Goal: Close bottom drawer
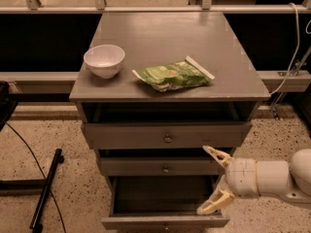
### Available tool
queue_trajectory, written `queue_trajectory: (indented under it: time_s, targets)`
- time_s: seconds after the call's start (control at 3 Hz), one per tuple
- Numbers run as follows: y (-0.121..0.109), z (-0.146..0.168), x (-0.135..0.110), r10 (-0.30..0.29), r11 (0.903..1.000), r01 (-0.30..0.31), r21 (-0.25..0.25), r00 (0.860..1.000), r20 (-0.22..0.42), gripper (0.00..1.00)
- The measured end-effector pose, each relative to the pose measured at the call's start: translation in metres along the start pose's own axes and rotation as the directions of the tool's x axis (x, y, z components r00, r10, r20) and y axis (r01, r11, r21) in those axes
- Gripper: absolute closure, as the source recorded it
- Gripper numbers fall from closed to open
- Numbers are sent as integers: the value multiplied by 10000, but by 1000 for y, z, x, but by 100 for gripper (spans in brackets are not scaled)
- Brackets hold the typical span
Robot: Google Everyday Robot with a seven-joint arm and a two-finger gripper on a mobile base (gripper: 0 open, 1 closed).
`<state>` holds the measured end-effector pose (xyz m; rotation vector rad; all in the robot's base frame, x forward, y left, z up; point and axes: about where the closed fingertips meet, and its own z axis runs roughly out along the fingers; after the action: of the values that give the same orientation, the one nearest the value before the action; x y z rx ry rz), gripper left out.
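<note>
The grey cabinet (pixel 165 84) has three drawers. The bottom drawer (pixel 164 222) is pulled well out at the bottom edge of the view, and its dark inside shows empty. Its knob is cut off by the picture's edge. The middle drawer (pixel 166 168) and top drawer (pixel 167 136) stand slightly out. My gripper (pixel 209 180) is open at the right, its cream fingers (pixel 216 202) spread just above the open drawer's right front corner. It holds nothing.
A white bowl (pixel 104 60) and a green snack bag (pixel 173 75) lie on the cabinet top. A black stand leg (pixel 46 189) and cable lie on the speckled floor at left. A pale metal railing runs behind.
</note>
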<state>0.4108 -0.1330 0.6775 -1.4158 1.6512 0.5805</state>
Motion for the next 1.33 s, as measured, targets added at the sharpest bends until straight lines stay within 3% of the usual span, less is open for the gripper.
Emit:
queue_trajectory:
  time_s: [0.33, 0.67, 1.0, 1.33]
  targets:
    - [-4, 6, 10, 130, 9999, -130, 102, 9999, -45, 0]
    - [1, 27, 45, -2, 9996, -7, 285, 9995, 327, 0]
    - [18, 64, 103, -432, 9986, 419, 330, 9983, 401, 0]
    - [31, 90, 148, -414, 9987, 392, 340, 9970, 651, 0]
